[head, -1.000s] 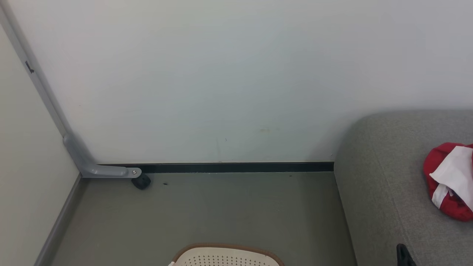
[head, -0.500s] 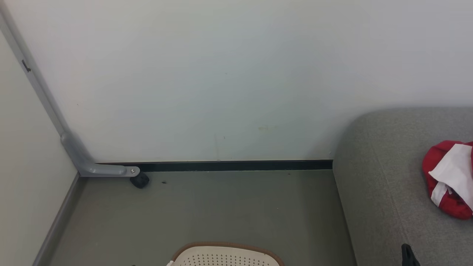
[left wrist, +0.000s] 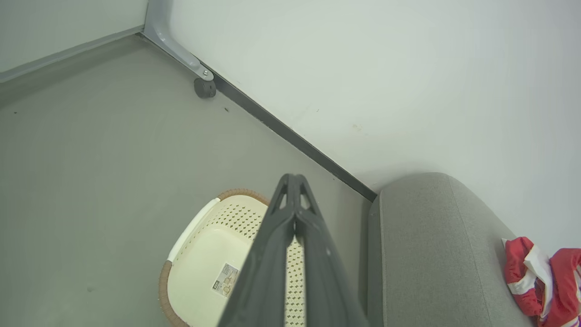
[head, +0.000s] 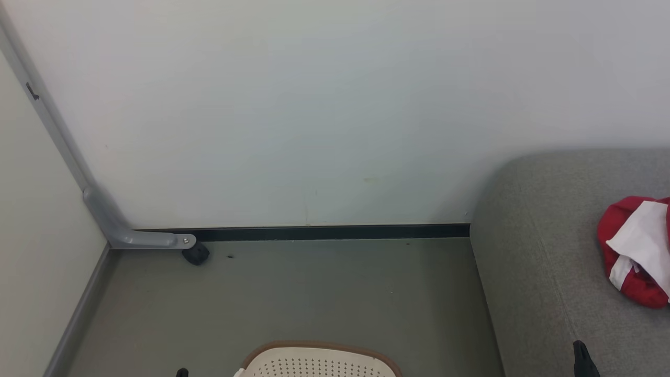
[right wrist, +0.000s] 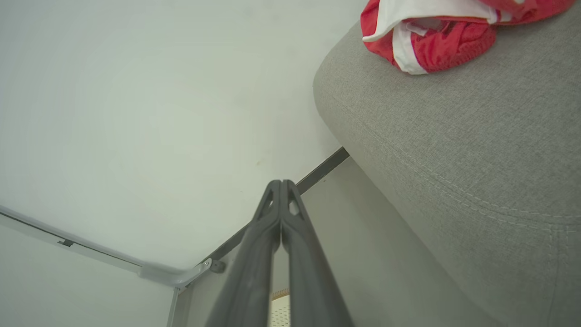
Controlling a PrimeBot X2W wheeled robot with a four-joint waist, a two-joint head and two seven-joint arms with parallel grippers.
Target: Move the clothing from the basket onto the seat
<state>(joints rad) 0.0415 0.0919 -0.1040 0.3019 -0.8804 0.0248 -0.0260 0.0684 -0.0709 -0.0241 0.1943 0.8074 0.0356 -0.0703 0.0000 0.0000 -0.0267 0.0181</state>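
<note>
Clothing (head: 636, 251) is lying bunched on the seat (head: 534, 272), right edge of frame. Basket (left wrist: 204, 254) is showing a bare bottom, part hidden. Left pincer (left wrist: 295, 181) and right pincer (right wrist: 281, 186) are sitting pressed together, empty. Probably done.

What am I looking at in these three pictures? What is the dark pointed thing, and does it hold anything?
This is a wheeled robot with two arms. One picture comes from a camera on its head; the other two come from cameras on its wrists, looking along each gripper's two dark fingers. The left gripper and the right gripper are both shut and hold nothing. A cream basket stands on the grey floor; red and white clothing lies on the grey seat.
</note>
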